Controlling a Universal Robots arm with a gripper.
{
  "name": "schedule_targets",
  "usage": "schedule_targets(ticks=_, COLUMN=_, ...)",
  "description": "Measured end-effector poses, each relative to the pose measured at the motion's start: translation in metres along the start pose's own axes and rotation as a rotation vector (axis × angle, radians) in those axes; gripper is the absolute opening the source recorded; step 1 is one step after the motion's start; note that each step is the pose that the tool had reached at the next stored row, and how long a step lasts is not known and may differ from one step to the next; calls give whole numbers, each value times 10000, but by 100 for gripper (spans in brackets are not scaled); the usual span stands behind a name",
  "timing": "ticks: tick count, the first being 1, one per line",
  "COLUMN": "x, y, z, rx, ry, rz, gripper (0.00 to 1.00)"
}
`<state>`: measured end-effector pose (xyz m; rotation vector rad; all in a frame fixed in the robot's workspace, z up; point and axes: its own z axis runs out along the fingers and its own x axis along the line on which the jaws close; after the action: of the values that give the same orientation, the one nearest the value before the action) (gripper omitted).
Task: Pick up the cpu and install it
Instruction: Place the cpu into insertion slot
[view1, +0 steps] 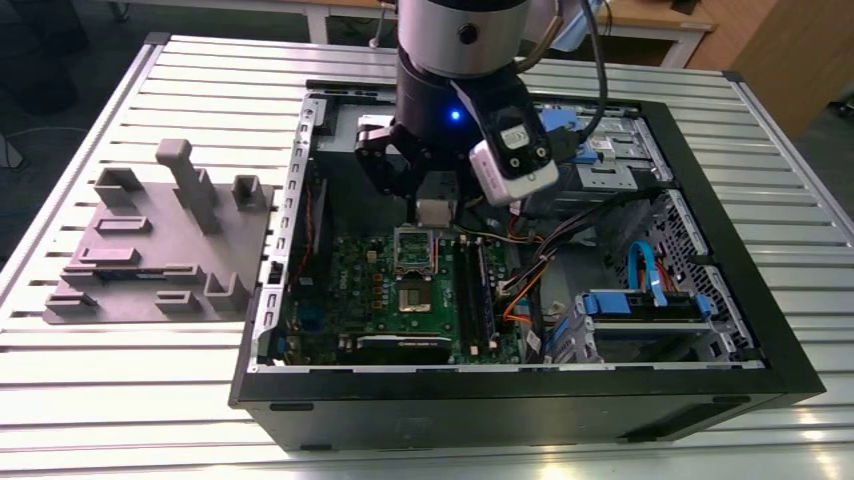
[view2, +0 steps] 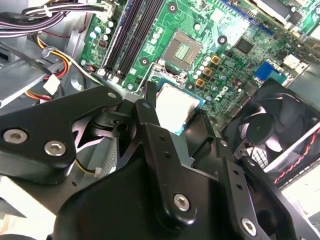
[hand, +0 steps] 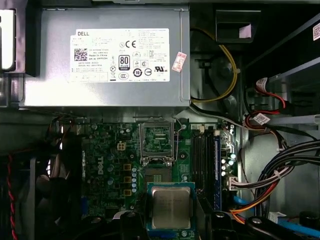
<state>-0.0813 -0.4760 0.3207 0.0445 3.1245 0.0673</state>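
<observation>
My gripper (view1: 434, 200) hangs inside the open computer case (view1: 747, 390), shut on the cpu (view1: 434, 212). In both wrist views the cpu (hand: 171, 207) (view2: 175, 105) is a flat square chip with a silver top, held by its edges between the black fingers (hand: 131, 220). It hovers above the green motherboard (view1: 387, 310). The open socket (hand: 156, 142) (view2: 183, 50) lies a short way off from the chip, its silver frame raised and its contact field bare. In the exterior view the socket (view1: 416, 252) sits just below the gripper.
A grey plastic fixture (view1: 160, 250) stands on the slatted table at the exterior view's left. Inside the case are the power supply (hand: 110, 55), memory slots (hand: 205, 165), bundles of coloured cables (hand: 270, 185), a black fan (view2: 265, 130) and blue drive brackets (view1: 641, 300).
</observation>
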Motion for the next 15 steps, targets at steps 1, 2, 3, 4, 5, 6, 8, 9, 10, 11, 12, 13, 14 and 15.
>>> schedule_targets(ticks=1, x=0, y=-1, z=8, rx=-1, ry=-1, rz=15, gripper=47)
schedule_targets(ticks=2, x=0, y=-1, z=13, rx=1, ry=0, rz=25, gripper=47)
schedule_targets(ticks=3, x=0, y=-1, z=14, rx=4, ry=2, rz=25, gripper=47)
schedule_targets(ticks=4, x=0, y=-1, z=15, rx=12, ry=2, rz=26, gripper=47)
schedule_targets(ticks=5, x=0, y=-2, z=14, rx=15, ry=2, rz=26, gripper=47)
schedule_targets(ticks=6, x=0, y=-1, z=16, rx=61, ry=-1, rz=25, gripper=47)
schedule_targets(ticks=8, x=0, y=-1, z=16, rx=105, ry=-1, rz=24, gripper=47)
schedule_targets(ticks=9, x=0, y=-1, z=18, rx=105, ry=-1, rz=24, gripper=47)
schedule_targets(ticks=10, x=0, y=-1, z=22, rx=103, ry=-2, rz=24, gripper=47)
schedule_targets(ticks=11, x=0, y=-1, z=28, rx=102, ry=-2, rz=24, gripper=47)
schedule_targets(ticks=12, x=0, y=-2, z=34, rx=104, ry=-2, rz=24, gripper=47)
schedule_targets(ticks=13, x=0, y=-2, z=43, rx=104, ry=-2, rz=24, gripper=47)
schedule_targets(ticks=14, x=1, y=-3, z=52, rx=103, ry=-2, rz=24, gripper=47)
schedule_targets(ticks=15, x=1, y=-3, z=61, rx=104, ry=-1, rz=24, gripper=47)
